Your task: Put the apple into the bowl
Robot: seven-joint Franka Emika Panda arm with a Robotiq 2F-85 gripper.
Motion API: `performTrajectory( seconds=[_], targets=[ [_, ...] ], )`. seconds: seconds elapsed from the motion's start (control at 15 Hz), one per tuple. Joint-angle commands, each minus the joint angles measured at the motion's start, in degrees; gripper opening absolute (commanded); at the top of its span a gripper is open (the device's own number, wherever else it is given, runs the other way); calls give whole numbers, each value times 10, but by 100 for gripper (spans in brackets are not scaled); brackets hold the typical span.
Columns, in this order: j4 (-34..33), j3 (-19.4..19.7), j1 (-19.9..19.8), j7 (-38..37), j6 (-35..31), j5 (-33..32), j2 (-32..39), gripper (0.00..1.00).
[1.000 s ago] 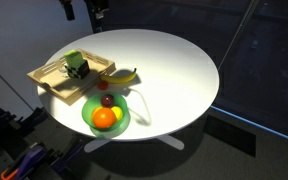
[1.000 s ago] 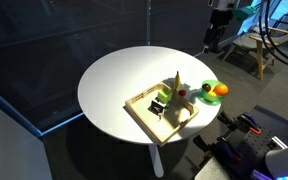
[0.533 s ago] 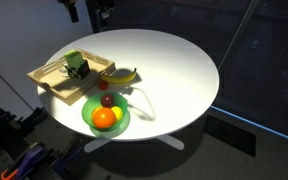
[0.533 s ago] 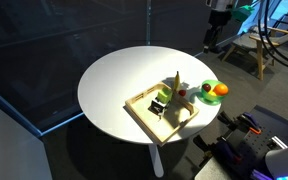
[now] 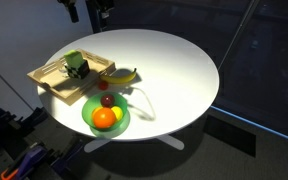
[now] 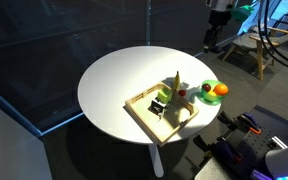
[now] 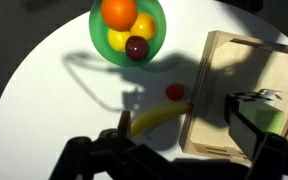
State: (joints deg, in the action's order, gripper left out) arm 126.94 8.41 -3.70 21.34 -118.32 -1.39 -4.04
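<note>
The apple (image 7: pixel 174 92) is a small bright red fruit lying on the white table between the banana (image 7: pixel 154 117) and the green bowl (image 7: pixel 154 42). It also shows in both exterior views (image 5: pixel 108 87) (image 6: pixel 183 93). The bowl (image 5: pixel 88 116) (image 6: pixel 210 86) holds an orange (image 7: pixel 119 12), a dark maroon fruit (image 7: pixel 136 47) and a yellow-green fruit. My gripper (image 7: pixel 174 165) hangs high above the table, open and empty, its dark fingers at the bottom of the wrist view. It shows at the top of the exterior views (image 5: pixel 102 10) (image 6: pixel 214 40).
A light wooden tray (image 5: pixel 46 78) (image 6: pixel 144 112) (image 7: pixel 214 110) with a green-and-black object (image 5: pixel 76 65) stands beside the banana (image 5: pixel 119 75). The round white table (image 5: pixel 174 70) has its edge close to the bowl. Chairs and equipment stand around the table.
</note>
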Motion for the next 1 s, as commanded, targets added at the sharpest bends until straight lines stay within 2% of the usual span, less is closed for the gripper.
performTrajectory(
  seconds=[0.0, 0.53, 0.93],
  targets=[
    [5, -6, -6, 4, -18, 2, 6, 100],
    [27, -24, -3, 3, -145, -4, 67, 100],
    [20, -41, -6, 5, -192, -3, 128, 100]
  ],
)
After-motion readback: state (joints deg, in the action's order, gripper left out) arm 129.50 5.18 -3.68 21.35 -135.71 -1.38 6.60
